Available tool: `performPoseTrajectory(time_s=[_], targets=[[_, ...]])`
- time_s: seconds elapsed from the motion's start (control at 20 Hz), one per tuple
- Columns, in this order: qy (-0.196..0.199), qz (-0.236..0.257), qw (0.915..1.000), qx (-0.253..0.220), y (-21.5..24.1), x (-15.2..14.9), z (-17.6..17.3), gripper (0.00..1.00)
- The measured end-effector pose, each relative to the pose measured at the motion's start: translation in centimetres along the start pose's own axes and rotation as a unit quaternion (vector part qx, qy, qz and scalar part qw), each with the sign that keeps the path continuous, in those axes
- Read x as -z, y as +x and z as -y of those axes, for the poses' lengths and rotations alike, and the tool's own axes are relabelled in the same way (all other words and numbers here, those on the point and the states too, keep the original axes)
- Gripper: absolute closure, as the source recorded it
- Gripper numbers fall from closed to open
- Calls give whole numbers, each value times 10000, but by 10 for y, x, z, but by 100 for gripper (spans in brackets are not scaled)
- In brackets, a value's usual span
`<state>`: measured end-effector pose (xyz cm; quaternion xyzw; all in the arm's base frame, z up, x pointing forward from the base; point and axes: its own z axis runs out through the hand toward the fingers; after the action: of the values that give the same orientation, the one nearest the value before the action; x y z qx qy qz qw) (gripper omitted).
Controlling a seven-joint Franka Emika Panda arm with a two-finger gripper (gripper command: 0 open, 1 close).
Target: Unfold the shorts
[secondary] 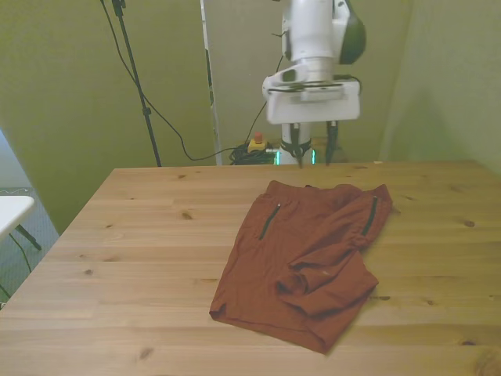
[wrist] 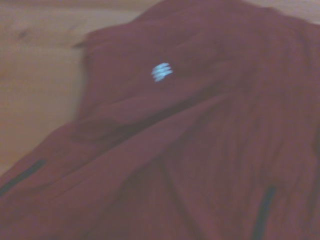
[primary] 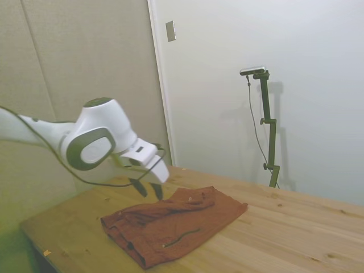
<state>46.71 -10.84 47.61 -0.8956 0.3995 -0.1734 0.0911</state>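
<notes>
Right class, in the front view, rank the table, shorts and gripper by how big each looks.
1. Table, filling most of the lower picture.
2. Shorts.
3. Gripper, though it sits farther from the camera, so it may look smaller than it is.

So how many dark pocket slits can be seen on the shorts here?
2. On the shorts, one slit sits toward the front view's left of the waistband, the other toward its right edge. Folded fabric may hide more.
</notes>
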Motion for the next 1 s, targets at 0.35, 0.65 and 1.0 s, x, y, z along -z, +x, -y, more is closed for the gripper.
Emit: performPoseTrajectory(time_s=[0.35, 0.65, 1.0], targets=[[351, 379, 9828, -1771, 104, -78, 5, 0], [1283, 1018, 9534, -2534, 110, -119, 35, 0], [1590, 1394, 9355, -2829, 129, -145, -7, 0]])
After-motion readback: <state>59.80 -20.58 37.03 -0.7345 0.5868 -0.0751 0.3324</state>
